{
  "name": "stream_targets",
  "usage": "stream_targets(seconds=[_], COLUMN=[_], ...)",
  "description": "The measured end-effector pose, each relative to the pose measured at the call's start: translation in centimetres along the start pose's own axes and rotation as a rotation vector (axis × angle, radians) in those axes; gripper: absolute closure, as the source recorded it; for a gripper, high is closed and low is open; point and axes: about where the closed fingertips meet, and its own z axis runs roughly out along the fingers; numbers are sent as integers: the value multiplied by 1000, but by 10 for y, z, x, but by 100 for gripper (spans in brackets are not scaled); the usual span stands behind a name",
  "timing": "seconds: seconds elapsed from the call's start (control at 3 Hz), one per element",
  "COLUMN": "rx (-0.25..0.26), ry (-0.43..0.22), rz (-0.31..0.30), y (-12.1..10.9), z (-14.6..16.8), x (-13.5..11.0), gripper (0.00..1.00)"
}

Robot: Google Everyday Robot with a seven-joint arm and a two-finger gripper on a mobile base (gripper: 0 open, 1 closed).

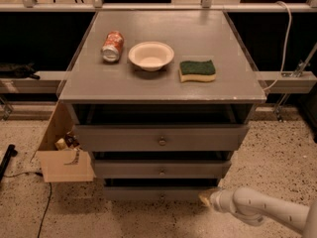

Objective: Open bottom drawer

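Note:
The bottom drawer (148, 193) is the narrowest grey front, lowest of three in the grey cabinet, with a small knob (161, 196) at its centre. A dark gap shows above it, so it stands slightly pulled out. My gripper (204, 197) is at the end of the white arm coming in from the lower right. It sits at the right end of the bottom drawer's front, to the right of the knob.
The mid-sized drawer (161, 169) and the widest drawer (161, 139) sit above. On the cabinet top (223, 83) lie a soda can (112, 46), a white bowl (151, 55) and a green sponge (197, 70). An open cardboard box (62, 155) stands at the cabinet's left.

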Motion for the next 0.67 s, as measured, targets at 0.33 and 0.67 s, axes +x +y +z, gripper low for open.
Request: stream_targets(seconds=[0.33, 0.67], rx=[3, 2], ry=[37, 16], rz=[-11, -37], y=[-8, -10], z=[-6, -2], x=[17, -5], gripper=[79, 77])
